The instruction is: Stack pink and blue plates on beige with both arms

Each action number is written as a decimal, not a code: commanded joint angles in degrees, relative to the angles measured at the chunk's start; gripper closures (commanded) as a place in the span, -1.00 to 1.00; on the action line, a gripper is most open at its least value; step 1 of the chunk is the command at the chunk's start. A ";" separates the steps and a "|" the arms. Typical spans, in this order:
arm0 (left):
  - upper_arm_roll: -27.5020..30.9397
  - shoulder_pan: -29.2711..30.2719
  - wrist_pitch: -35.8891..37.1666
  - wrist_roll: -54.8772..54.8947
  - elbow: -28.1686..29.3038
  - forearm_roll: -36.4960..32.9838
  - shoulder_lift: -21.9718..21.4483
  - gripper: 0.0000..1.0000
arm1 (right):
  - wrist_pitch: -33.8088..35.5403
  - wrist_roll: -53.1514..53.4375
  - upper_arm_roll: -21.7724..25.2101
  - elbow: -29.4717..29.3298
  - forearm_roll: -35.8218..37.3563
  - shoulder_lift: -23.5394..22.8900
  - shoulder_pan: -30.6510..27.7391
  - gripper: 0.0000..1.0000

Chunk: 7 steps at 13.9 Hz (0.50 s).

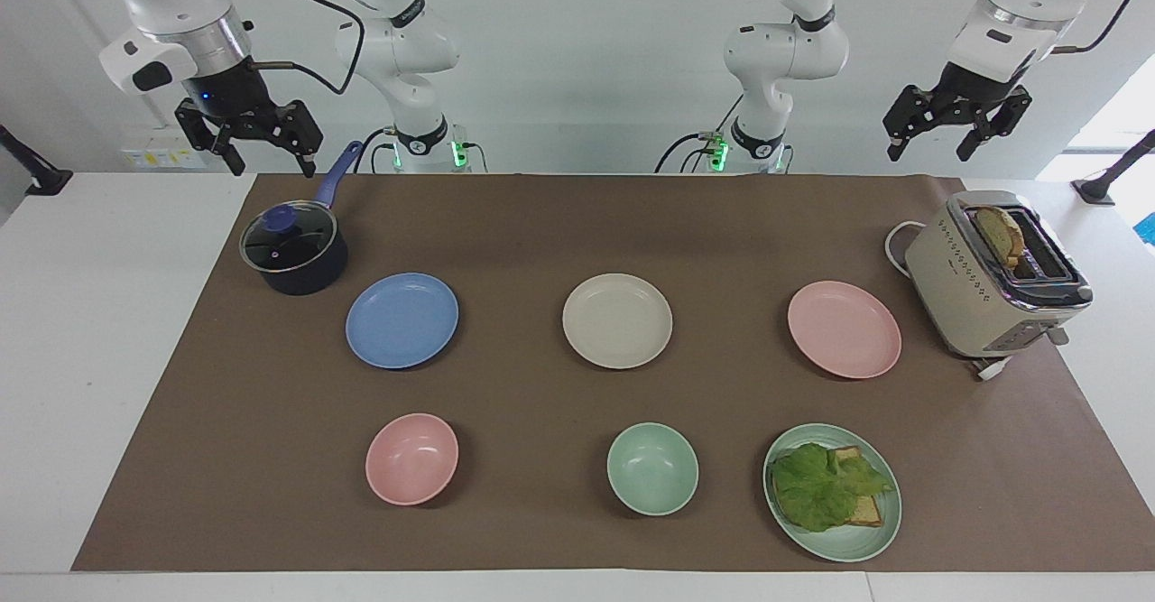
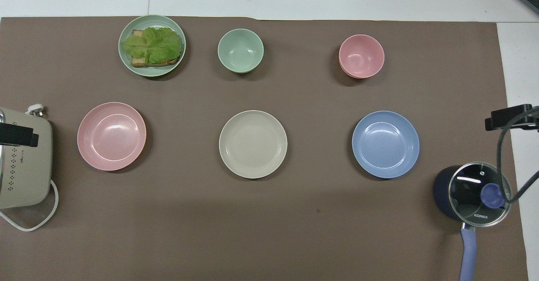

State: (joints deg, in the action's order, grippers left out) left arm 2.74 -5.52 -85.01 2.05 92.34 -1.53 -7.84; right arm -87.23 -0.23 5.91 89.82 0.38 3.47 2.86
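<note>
A plain white wall (image 1: 586,60) backs the white table (image 1: 90,331), with bright daylight at one end.
</note>
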 commanded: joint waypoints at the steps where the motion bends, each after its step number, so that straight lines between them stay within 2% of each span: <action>1: -0.37 0.69 1.07 -0.38 -0.58 0.83 -0.42 -1.00 | 0.04 -0.73 -0.11 1.23 0.50 1.28 -0.13 -1.00; 7: -0.37 0.69 1.07 -0.47 0.03 0.83 -0.95 -1.00 | 0.04 -0.73 -0.11 1.23 0.50 1.28 -0.13 -1.00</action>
State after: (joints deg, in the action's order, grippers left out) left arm 2.71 -5.52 -84.98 2.05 92.34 -1.50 -7.94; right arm -87.23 -0.23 5.91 89.82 0.38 3.47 2.86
